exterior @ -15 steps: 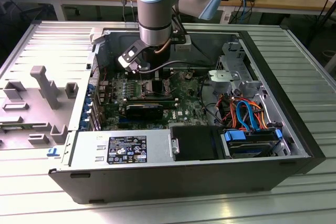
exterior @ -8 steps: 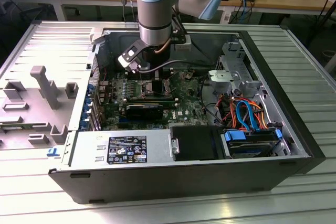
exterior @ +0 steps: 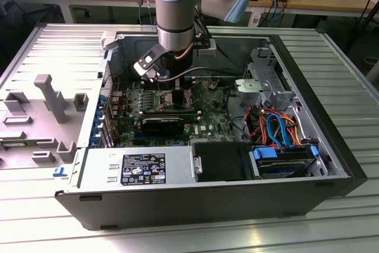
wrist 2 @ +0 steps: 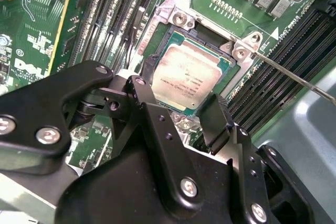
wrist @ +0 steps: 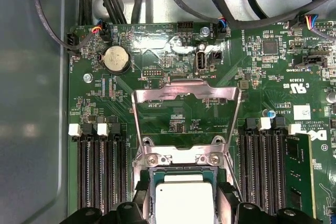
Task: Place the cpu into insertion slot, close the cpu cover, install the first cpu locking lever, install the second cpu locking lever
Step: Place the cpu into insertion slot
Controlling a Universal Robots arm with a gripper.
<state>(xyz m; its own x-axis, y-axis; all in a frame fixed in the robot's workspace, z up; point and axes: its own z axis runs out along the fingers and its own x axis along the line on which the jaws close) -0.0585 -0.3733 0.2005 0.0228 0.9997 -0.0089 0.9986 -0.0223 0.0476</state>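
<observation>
Gripper [wrist 2: 177, 103] fingers [wrist 2: 214, 119] clasp the cpu [wrist: 185, 203], seated in the insertion slot [wrist 2: 176, 17], 10 o'clock within the case [exterior: 95, 176]. The cpu cover [wrist: 157, 95] stands open and a locking lever [wrist 2: 294, 77] is unlatched.

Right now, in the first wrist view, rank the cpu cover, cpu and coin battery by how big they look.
1. cpu cover: swung open, it spans the most.
2. cpu: smaller, but it is partly cut off at the picture's edge.
3. coin battery: clearly smallest.
</observation>
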